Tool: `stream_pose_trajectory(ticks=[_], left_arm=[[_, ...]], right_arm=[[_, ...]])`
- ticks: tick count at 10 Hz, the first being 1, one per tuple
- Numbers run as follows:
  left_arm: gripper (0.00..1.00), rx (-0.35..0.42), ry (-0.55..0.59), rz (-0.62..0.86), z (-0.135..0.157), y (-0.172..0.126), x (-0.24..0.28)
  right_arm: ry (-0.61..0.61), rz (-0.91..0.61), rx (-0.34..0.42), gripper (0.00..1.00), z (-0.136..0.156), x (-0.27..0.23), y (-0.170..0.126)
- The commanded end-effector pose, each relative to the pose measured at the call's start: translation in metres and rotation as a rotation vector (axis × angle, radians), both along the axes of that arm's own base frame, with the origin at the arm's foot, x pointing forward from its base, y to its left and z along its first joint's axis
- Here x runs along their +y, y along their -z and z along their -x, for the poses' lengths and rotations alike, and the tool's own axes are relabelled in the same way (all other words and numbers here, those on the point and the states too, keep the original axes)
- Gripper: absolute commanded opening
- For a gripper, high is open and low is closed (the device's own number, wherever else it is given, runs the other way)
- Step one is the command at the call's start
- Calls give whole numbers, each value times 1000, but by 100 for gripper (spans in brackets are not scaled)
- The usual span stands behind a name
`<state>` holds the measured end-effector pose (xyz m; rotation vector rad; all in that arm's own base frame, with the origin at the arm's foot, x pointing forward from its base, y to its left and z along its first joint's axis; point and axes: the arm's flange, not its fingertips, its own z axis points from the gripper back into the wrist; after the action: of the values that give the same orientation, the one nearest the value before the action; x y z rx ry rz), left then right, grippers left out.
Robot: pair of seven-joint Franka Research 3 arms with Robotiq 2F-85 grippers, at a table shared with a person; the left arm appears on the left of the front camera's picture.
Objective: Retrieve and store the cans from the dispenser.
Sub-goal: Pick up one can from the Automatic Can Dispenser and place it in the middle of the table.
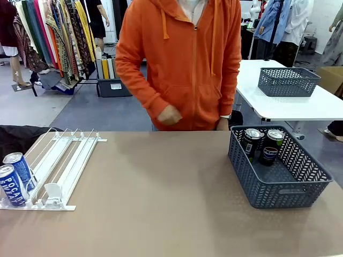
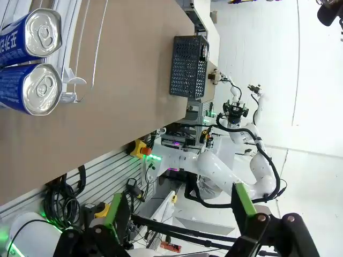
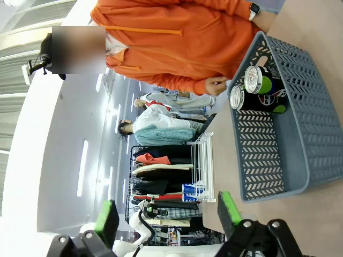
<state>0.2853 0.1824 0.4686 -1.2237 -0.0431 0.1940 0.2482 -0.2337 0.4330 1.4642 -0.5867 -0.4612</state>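
Note:
Two blue cans (image 1: 15, 178) stand at the low front end of the white dispenser (image 1: 61, 166) at the table's left. Two black cans (image 1: 261, 143) stand upright in the grey basket (image 1: 278, 190) at the right. In the left wrist view my left gripper (image 2: 179, 209) is open and holds nothing, well off the table's edge, with the blue cans (image 2: 32, 64) far at the upper left. In the right wrist view my right gripper (image 3: 169, 213) is open and holds nothing, apart from the basket (image 3: 262, 160) with its black cans (image 3: 245, 88). The dispenser (image 3: 203, 155) lies beyond it.
A person in an orange hoodie (image 1: 182, 59) stands at the table's far side, one hand (image 1: 169, 115) at the edge. The brown table (image 1: 161, 187) is bare between dispenser and basket. A second grey basket (image 1: 288, 81) sits on a white table behind.

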Motion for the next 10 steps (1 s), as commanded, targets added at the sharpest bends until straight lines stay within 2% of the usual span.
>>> stream_pose_trajectory(ticks=[1,2,3,4,6,9,10], left_arm=[[100,-10,2,13,1,-1,0],[100,0,0,0,0,0,0],[100,-15,14,-199,-2,-9,-17],[100,-103,84,-343,-7,-20,-35],[100,-94,139,-690,-25,-39,-70],[100,-8,86,-1131,-46,-43,-103],[100,-1,126,-1145,-50,-39,-110]], right_arm=[[5,-12,-17,100,-1,-1,-4],[5,-12,-17,100,-1,-1,-4],[5,-12,-17,100,-1,-1,-4],[5,-12,-17,100,-1,-1,-4],[5,-12,-17,100,-1,-1,-4],[5,-12,-17,100,-1,-1,-4],[5,-12,-17,100,-1,-1,-4]])
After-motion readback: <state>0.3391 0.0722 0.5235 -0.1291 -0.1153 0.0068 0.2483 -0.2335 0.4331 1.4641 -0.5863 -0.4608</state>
